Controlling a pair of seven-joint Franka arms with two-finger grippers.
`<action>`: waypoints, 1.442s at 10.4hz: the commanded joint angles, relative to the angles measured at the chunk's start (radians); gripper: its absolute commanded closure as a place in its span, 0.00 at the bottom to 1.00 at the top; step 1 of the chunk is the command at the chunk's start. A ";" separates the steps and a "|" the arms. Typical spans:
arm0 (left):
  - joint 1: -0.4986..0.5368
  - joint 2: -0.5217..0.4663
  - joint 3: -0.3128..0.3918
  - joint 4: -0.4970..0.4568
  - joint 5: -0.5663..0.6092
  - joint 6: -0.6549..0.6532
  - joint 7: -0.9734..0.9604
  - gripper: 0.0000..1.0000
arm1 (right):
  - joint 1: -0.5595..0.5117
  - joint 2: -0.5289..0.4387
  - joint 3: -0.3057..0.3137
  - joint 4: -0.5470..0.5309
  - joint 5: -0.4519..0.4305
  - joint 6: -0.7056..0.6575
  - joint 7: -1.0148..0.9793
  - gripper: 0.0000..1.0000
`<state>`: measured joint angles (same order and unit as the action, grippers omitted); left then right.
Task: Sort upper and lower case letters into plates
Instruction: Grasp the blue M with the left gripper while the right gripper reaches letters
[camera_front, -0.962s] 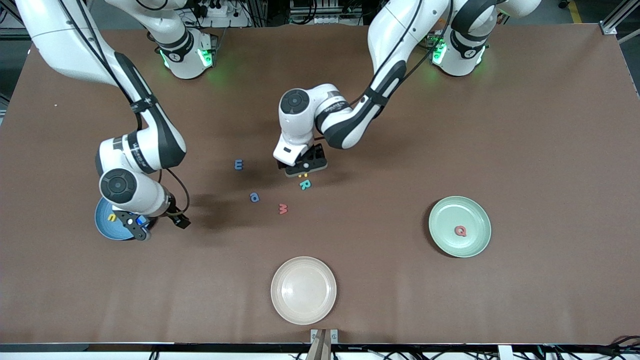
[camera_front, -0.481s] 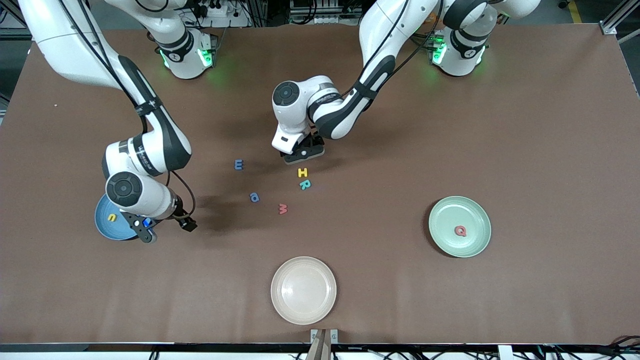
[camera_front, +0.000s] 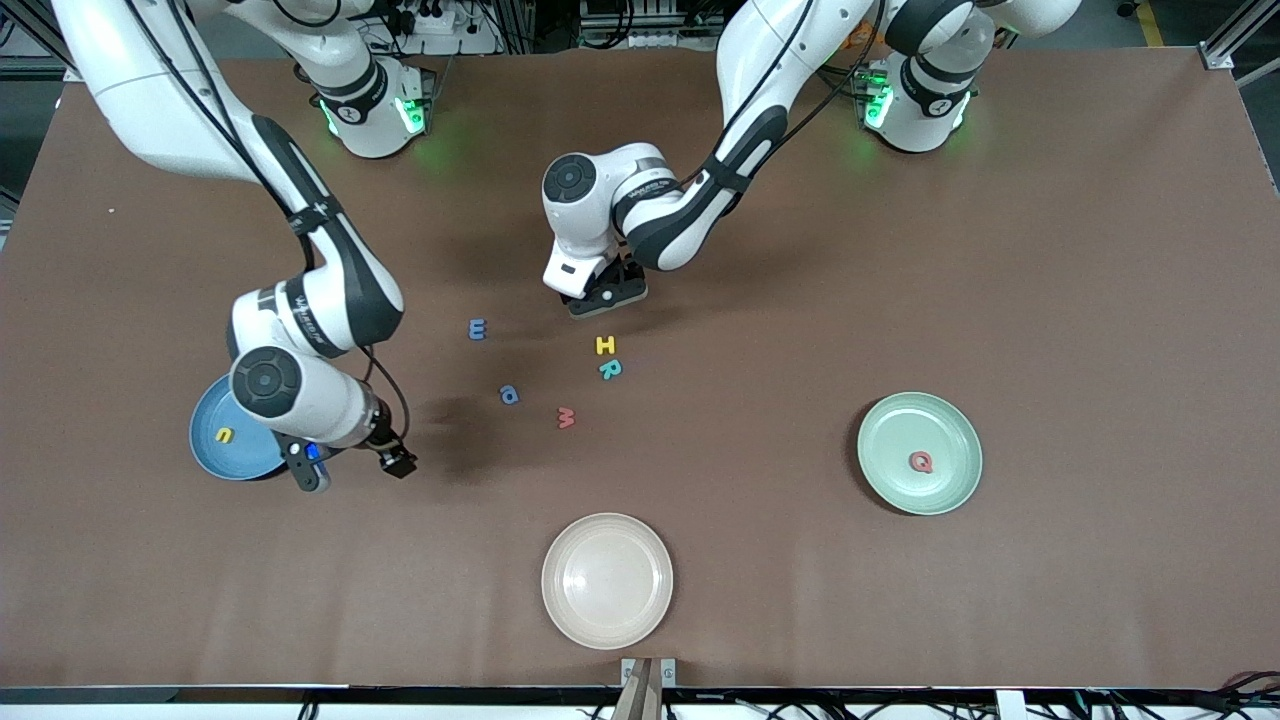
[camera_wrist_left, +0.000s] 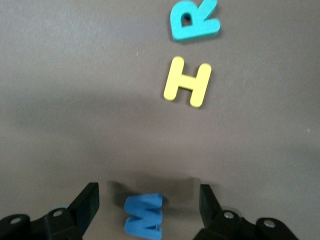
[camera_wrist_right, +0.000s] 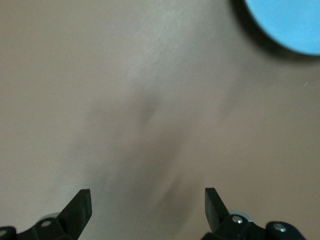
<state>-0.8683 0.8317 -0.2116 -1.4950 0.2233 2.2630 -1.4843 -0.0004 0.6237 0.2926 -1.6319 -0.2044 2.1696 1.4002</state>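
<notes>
Left wrist view: the left gripper (camera_wrist_left: 149, 200) stands low over the table (camera_front: 1050, 250) with its fingers (camera_wrist_left: 86, 202) spread, and a blue letter (camera_wrist_left: 144, 219) lies between them, clear of both; it looks like an M or W, though only part of it shows. Just ahead of the gripper lie the yellow H (camera_wrist_left: 187, 81) and, next to that, the teal R (camera_wrist_left: 194, 20). In the front view the H (camera_front: 605, 346) and R (camera_front: 610, 369) lie nearer to the camera than the left gripper (camera_front: 603, 299). The blue E (camera_front: 478, 329), blue a (camera_front: 509, 395) and red w (camera_front: 566, 417) lie nearby, toward the right arm's end.

The right gripper (camera_front: 345, 470) hangs with its fingers (camera_wrist_right: 80, 207) parted and empty over bare table, just beside the sky-blue plate (camera_front: 215, 462), which holds a yellow n (camera_front: 225, 435). The plate's rim (camera_wrist_right: 290, 30) shows at the edge of the right wrist view.

The mint-green plate (camera_front: 890, 480) sits well apart toward the left arm's end, with a red Q (camera_front: 920, 461) in it. A cream plate (camera_front: 607, 581) lies closest to the front camera.
</notes>
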 joint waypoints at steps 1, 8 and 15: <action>0.000 -0.052 -0.017 -0.060 0.014 -0.007 -0.057 0.14 | 0.020 0.042 0.011 0.060 0.007 -0.007 0.074 0.00; 0.008 -0.042 -0.020 -0.074 0.016 0.009 -0.073 0.28 | 0.068 0.028 0.051 -0.018 0.069 0.091 0.201 0.00; 0.012 -0.039 -0.020 -0.096 0.016 0.079 -0.071 0.99 | 0.037 0.025 0.102 -0.023 0.069 0.091 0.200 0.00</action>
<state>-0.8627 0.8105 -0.2303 -1.5585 0.2233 2.3197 -1.5225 0.0681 0.6544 0.3573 -1.6403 -0.1426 2.2485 1.5870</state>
